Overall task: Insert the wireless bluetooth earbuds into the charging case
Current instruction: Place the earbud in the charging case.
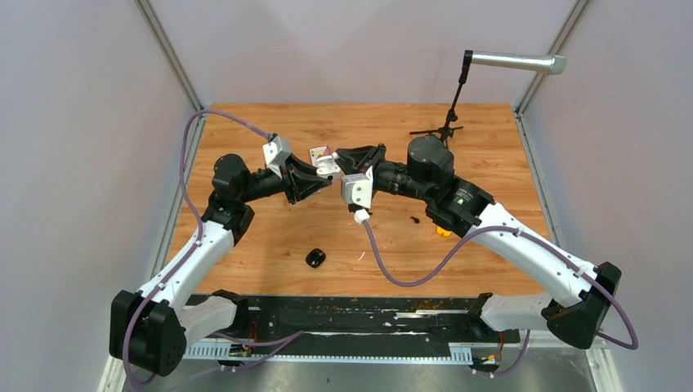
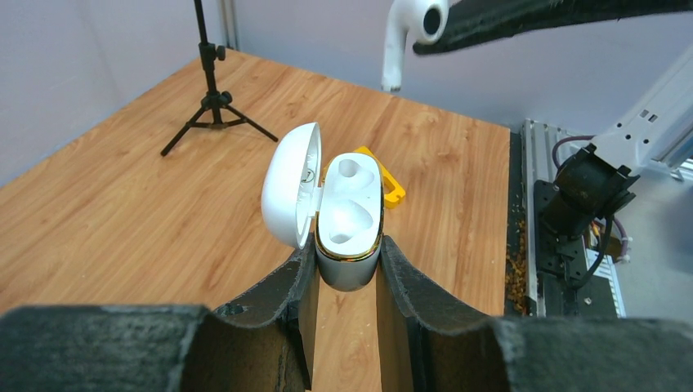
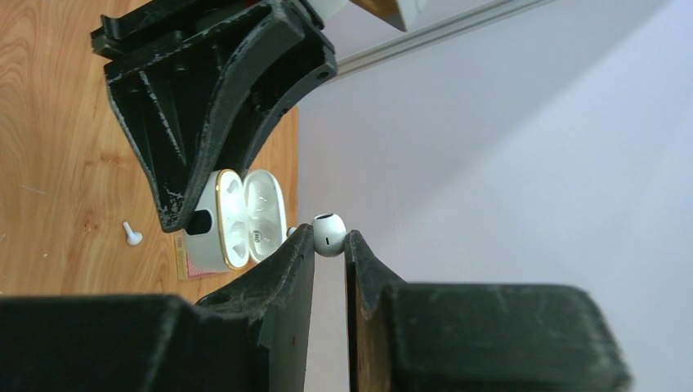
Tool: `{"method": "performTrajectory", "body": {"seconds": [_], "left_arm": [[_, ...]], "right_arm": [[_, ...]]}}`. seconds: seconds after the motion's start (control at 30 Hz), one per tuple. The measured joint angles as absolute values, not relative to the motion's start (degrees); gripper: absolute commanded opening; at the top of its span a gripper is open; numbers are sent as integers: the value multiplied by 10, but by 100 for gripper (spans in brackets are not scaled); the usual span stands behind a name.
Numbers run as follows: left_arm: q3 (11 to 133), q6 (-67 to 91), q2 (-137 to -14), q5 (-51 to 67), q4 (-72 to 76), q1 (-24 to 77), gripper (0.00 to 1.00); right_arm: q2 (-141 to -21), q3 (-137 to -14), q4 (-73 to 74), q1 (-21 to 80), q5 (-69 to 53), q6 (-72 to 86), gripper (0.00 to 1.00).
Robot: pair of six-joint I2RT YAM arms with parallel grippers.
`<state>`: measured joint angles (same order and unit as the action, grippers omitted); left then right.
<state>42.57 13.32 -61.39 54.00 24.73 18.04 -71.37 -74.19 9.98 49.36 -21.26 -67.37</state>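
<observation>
Left wrist view: charging case [image 2: 350,220] sits between left gripper [image 2: 347,269] fingers. Earbud [image 2: 406,33], in right gripper [image 3: 329,245], at case's 1 o'clock; tripod [image 2: 214,98] at 10 o'clock.

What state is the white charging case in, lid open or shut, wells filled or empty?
Open and empty: the charging case has its lid hinged aside, both wells bare.

A small black tripod [image 1: 445,129] is set near the far edge of the wooden desk [image 1: 270,237]; a yellow block [image 1: 443,231] is laid well apart from it.
</observation>
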Motion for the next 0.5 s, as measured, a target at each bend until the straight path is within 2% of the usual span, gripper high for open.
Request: {"method": "performTrajectory", "body": {"seconds": [0.5], "left_arm": [[426, 151, -605, 539, 261, 180, 0]], "right_arm": [[-730, -738, 109, 497, -214, -740, 0]]}}
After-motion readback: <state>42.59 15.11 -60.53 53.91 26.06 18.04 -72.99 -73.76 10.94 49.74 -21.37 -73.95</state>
